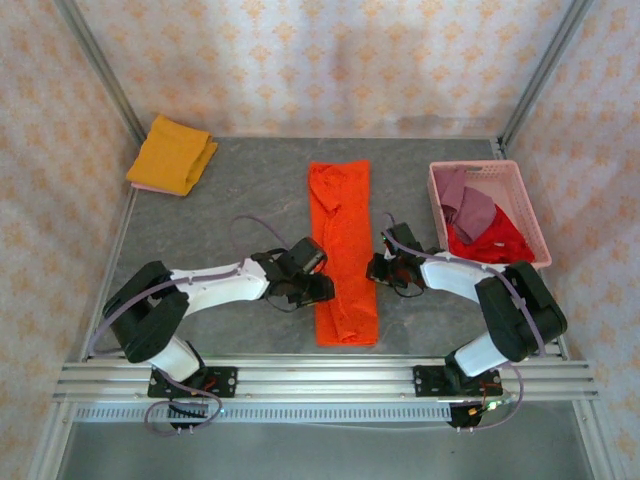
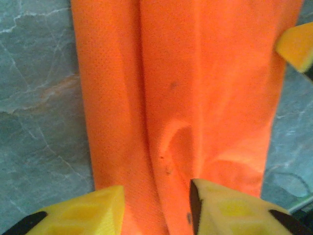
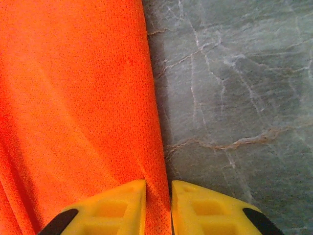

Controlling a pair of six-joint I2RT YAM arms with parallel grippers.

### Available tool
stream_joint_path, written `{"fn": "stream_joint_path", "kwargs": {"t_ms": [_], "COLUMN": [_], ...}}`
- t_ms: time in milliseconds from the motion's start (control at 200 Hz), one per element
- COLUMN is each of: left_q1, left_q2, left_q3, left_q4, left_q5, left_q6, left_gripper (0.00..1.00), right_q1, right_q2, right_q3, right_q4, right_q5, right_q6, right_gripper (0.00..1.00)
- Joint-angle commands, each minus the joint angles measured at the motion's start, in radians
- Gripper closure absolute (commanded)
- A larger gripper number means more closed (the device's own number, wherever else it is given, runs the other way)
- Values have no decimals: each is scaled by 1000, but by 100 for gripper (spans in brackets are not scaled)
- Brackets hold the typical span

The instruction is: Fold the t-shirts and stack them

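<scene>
The bright orange t-shirt lies folded into a long narrow strip down the middle of the table. My left gripper rests on its left side, partway down. In the left wrist view, the left gripper stands open over the orange t-shirt, with a fold ridge running between its fingers. My right gripper is at the strip's right edge. In the right wrist view, the right gripper is closing on the edge of the orange t-shirt. A mustard yellow t-shirt lies folded at the back left.
A pink lattice basket at the back right holds a mauve t-shirt and a red t-shirt. Grey marbled tabletop shows on both sides of the strip. Metal frame posts stand at the back corners.
</scene>
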Motion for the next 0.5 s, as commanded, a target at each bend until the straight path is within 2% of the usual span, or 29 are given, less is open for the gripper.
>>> {"fn": "stream_joint_path", "kwargs": {"t_ms": [0,135,250,495], "left_q1": [-5,-3,10,78], "left_q2": [43,80,104,75], "left_q3": [-5,8,28,20], "left_q4": [38,49,-10,-94], "left_q5": [-34,-45,-72,-127], "left_q6": [-10,-21,-11,46], "left_gripper": [65,78,100,100], "right_q1": [14,24,31,41], "right_q2": [38,40,45,63], "right_q3": [20,25,29,66], "right_q4": [56,58,62,79], "right_q5": [-27,-31,-38,-45], "right_q6": [11,13,21,27], "right_gripper": [80,83,87,92]}}
